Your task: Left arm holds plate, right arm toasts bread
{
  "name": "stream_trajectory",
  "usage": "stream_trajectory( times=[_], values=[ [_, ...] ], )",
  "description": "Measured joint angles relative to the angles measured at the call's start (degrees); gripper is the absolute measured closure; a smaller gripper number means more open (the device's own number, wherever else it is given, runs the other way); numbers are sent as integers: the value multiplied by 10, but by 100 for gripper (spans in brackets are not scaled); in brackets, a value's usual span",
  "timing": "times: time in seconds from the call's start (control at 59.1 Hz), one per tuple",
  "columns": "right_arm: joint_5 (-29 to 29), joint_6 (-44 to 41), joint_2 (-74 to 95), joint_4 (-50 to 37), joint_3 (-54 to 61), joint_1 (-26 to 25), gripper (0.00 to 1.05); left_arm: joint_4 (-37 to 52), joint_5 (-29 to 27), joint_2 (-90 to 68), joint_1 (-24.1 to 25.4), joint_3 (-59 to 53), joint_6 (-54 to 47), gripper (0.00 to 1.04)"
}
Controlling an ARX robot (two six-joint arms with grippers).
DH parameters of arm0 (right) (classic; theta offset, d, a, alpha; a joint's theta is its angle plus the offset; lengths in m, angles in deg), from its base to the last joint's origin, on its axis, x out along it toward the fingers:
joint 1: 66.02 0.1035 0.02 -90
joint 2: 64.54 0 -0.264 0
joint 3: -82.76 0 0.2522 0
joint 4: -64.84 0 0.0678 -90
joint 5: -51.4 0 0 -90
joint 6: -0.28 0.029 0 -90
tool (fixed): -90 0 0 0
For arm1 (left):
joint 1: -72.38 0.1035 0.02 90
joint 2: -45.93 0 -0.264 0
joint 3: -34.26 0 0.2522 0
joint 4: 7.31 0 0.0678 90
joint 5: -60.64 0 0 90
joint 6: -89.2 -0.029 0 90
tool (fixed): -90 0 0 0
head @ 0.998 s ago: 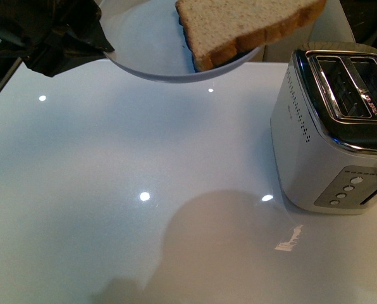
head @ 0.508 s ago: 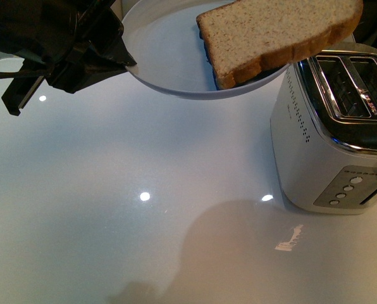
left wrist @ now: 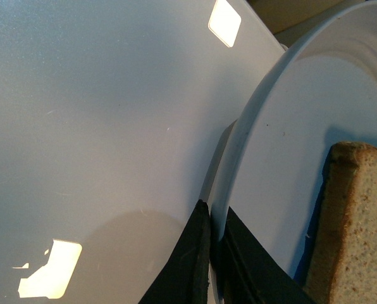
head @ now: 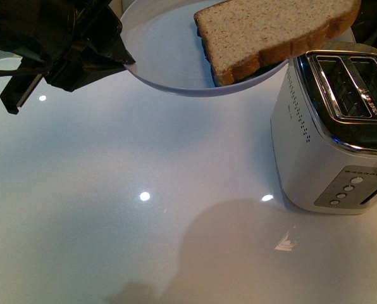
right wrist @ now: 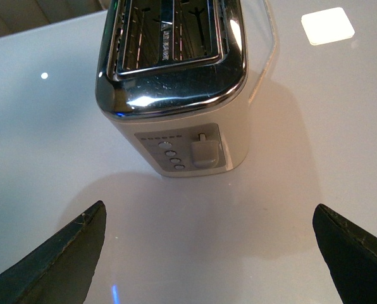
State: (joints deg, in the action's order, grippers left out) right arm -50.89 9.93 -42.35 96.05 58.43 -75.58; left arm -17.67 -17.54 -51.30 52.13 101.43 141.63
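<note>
My left gripper (head: pixel 116 60) is shut on the rim of the pale blue-grey plate (head: pixel 163 50) and holds it in the air at the top of the front view, tilted. The bread (head: pixel 271 28), a light brown slice with darker crust, lies on the plate and overhangs its edge beside the toaster (head: pixel 334 126). In the left wrist view the black fingers (left wrist: pixel 198 253) pinch the plate's rim (left wrist: pixel 239 145), with the bread (left wrist: pixel 356 221) close by. My right gripper (right wrist: pixel 207 218) is open and empty, facing the toaster's button end (right wrist: pixel 176 82); it is out of the front view.
The toaster is silver and cream with two top slots (head: pixel 353 85), buttons and a lever (right wrist: pixel 204 152). It stands on a glossy white table (head: pixel 144 190) at the right. The plate's shadow falls on the table in front.
The plate and bread moved right toward the toaster earlier, but hardly moved over the last second. The toaster has not moved.
</note>
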Motion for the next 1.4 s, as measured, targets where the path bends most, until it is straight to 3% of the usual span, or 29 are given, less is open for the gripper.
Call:
stream_trajectory(
  times=[0.102, 0.237, 0.355, 0.508, 0.677, 0.914, 0.981, 1.404],
  values=[
    [-40, 37, 70, -47, -24, 4, 9, 0, 2, 1, 0, 0, 0, 102],
    [-43, 97, 174, -135, -67, 39, 9, 0, 1, 1, 0, 0, 0, 102],
    [-34, 160, 266, -218, -118, 95, 9, 0, 2, 1, 0, 0, 0, 102],
    [-1, 256, 440, -351, -213, 209, 9, 0, 2, 1, 0, 0, 0, 102],
    [24, 279, 529, -390, -241, 252, 9, 0, 2, 1, 0, 0, 0, 102],
    [35, 306, 584, -413, -261, 266, 9, 0, 2, 1, 0, 0, 0, 102],
    [38, 313, 594, -416, -271, 266, 16, 0, 2, 1, 0, 0, 0, 102],
    [44, 334, 598, -418, -290, 270, 86, 0, 2, 1, 0, 0, 0, 102]
  ],
)
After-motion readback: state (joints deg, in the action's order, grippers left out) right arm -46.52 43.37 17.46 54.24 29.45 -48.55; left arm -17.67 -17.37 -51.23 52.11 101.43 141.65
